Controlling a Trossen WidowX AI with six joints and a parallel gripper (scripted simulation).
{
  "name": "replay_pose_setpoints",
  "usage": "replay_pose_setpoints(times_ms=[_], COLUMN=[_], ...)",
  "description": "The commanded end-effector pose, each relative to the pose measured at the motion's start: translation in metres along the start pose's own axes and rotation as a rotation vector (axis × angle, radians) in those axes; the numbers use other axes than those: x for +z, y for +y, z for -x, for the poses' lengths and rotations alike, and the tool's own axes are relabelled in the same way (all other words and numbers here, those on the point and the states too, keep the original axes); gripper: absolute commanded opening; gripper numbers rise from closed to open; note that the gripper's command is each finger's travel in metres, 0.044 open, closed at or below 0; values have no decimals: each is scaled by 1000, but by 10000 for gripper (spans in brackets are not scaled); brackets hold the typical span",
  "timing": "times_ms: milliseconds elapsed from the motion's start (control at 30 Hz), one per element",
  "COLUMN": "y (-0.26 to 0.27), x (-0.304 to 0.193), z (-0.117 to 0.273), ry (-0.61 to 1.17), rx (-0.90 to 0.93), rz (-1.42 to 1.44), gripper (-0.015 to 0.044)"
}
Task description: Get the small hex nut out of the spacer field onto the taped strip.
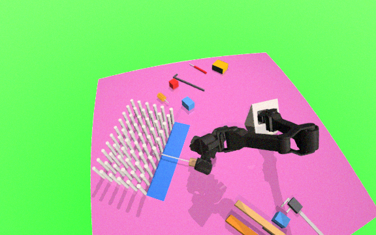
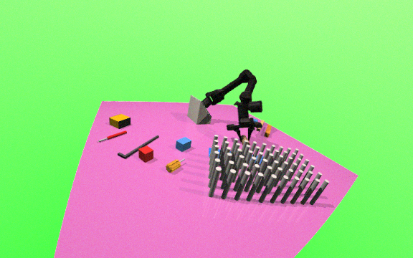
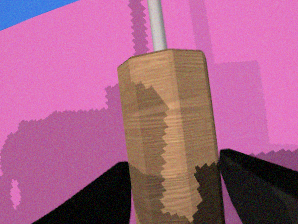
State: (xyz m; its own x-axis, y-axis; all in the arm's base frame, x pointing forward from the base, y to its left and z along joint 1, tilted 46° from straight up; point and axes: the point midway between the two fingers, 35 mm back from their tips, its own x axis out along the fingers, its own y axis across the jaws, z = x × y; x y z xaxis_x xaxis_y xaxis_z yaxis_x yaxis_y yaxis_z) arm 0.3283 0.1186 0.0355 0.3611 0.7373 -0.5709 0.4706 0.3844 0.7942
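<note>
— Which step is now?
— The jaws (image 1: 196, 162) (image 2: 244, 139) grip the wooden handle (image 1: 192, 162) (image 2: 244, 140) (image 3: 170, 125); dragging, I judge.
— And the nut?
— I cannot find it; near the spacers (image 1: 136, 143) (image 2: 273, 178), pull must be straight.

Gripping a wooden handle (image 3: 170, 130) between two black fingers.
Showing a pale metal rod (image 3: 157, 25) at its top end, and shadows falling over the pink table top (image 3: 45, 65).
</note>
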Motion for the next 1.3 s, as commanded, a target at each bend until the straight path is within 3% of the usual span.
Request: replay_pose_setpoints(times_ms=[0,1267], y=[-1,-1], x=[-3,-23], z=[1,7], ry=[-6,-6], rx=[-1,-2], rz=[-4,-5], gripper=[0,0])
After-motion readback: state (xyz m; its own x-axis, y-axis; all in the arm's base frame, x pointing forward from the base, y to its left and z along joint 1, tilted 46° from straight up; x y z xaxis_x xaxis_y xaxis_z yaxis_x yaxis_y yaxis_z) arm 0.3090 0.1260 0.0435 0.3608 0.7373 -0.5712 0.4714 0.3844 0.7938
